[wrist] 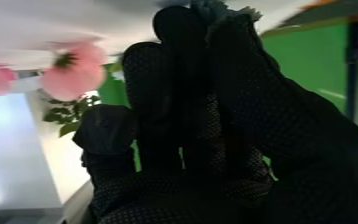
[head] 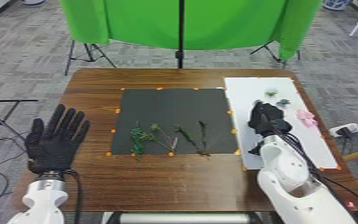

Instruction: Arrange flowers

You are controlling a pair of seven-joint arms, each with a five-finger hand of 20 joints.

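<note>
Grn cloth (head: 131, 25) behind brn tbl (head: 91, 187), blk pole (head: 181, 32), gray carpet (head: 24, 55)

Wooden table (head: 158, 185), black sheet (head: 167, 107), white sheet (head: 246, 92)

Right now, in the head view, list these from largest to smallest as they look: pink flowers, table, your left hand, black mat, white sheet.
Table
Black mat and white sheet, too alike to rank
Left hand
Pink flowers
</note>
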